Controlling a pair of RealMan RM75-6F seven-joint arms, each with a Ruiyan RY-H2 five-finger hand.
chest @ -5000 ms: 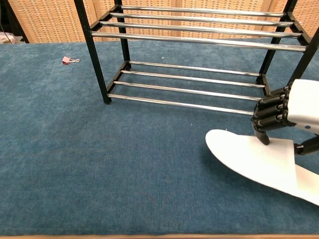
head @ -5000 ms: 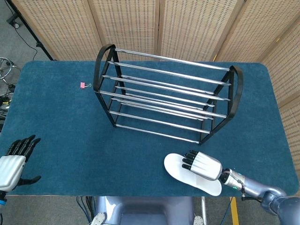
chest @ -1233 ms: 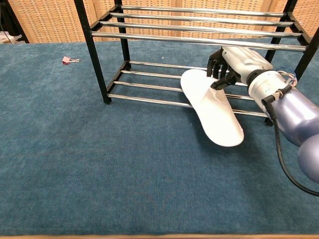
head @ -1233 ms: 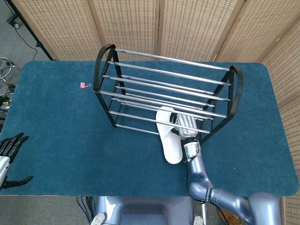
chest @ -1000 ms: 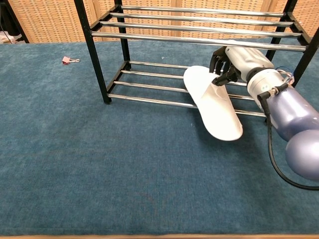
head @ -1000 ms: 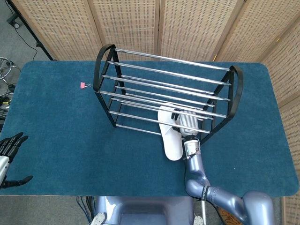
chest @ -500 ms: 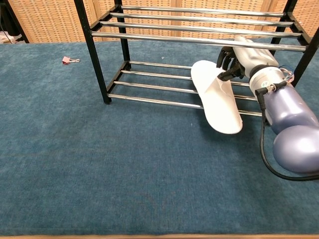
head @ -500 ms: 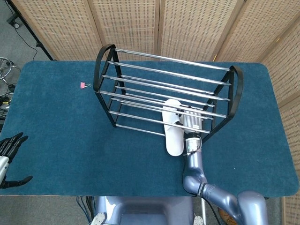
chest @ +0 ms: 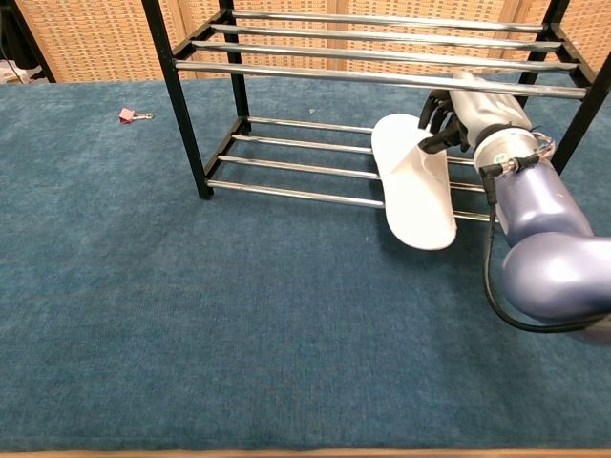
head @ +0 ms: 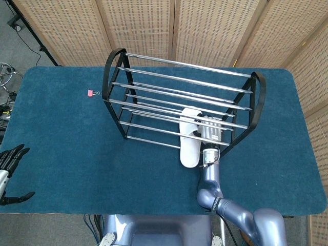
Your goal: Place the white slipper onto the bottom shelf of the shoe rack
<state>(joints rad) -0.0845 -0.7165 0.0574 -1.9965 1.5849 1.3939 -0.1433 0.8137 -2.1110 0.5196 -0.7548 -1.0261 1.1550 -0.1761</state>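
Right hand (chest: 456, 119) gripping flat white slipper (chest: 412, 181) lying partway over bottom chrome rails of black-framed metal shoe rack (head: 180, 105), heel overhanging blue-carpeted counter (chest: 191, 315); left hand (head: 9, 169) open, empty.

White slipper (chest: 414, 186) partly on the shoe rack (chest: 372, 81)

We see its toe over the bottom shelf's chrome bars, heel overhanging the front bar; the black-framed rack stands upright.

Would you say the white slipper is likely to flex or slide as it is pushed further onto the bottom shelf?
The slipper looks thin and flat, so probably light and somewhat bendy. It lies across smooth rails, so it may slide easily. Held at one edge by the right robot hand, its free heel might sag.
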